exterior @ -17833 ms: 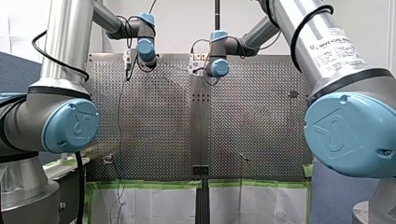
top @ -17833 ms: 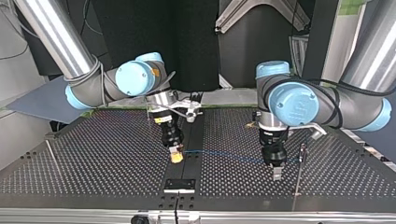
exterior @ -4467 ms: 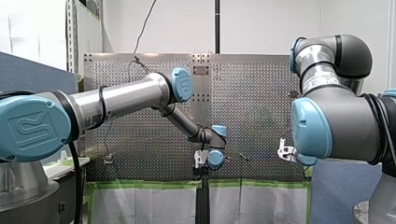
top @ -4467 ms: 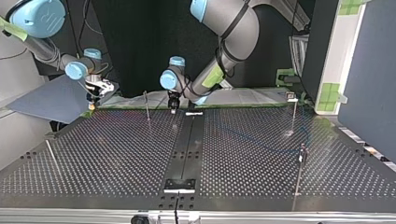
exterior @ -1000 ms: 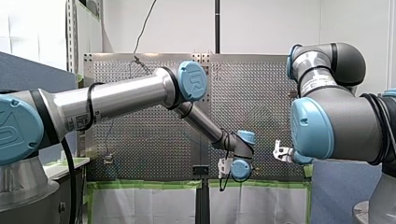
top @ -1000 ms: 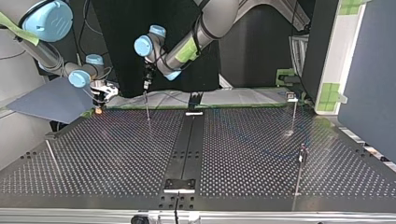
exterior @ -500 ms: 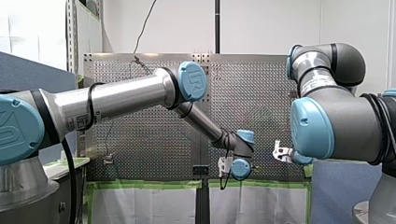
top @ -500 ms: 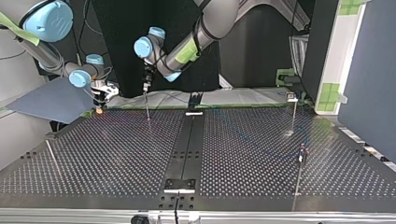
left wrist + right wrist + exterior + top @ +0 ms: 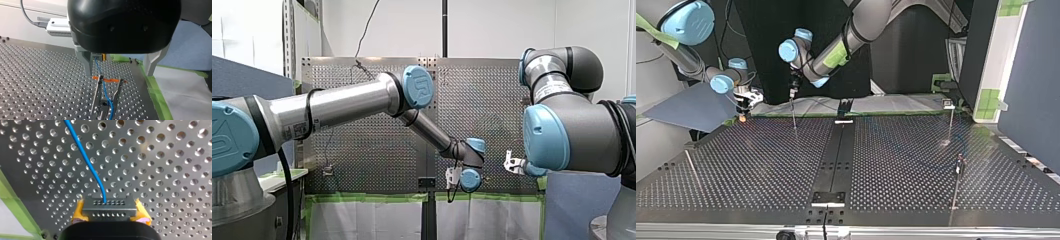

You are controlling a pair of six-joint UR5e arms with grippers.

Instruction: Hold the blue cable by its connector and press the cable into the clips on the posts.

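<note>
Where the perforated table [image 9: 761, 170] comes nearest the top view's camera, a black bracket [image 9: 827, 198] sits on its dark middle strip. A thin post [image 9: 956, 172] stands toward that view's right, and a second post [image 9: 950, 112] rises farther back on the same side. Nearer the far edge, left of the middle, stands a third post [image 9: 793, 114]. The left gripper [image 9: 792, 95] hangs just above this post's tip, its arm reaching across from the view's right. The left wrist view shows its metal fingers [image 9: 86, 63] wide apart and holding nothing. Below and between them the blue cable [image 9: 103, 86] runs down between two metal prongs to the clip [image 9: 105, 103] at the post's top. I cannot tell whether it is seated there. Farthest off, at the table's far left corner in the top view, the right gripper [image 9: 742, 118] points down at the edge. In the right wrist view its yellow pads [image 9: 78, 213] are clamped on the grey connector [image 9: 109, 207]. The cable leaves the connector's face and runs away over the holes, with green tape [image 9: 15, 207] along the table's border beside it.
</note>
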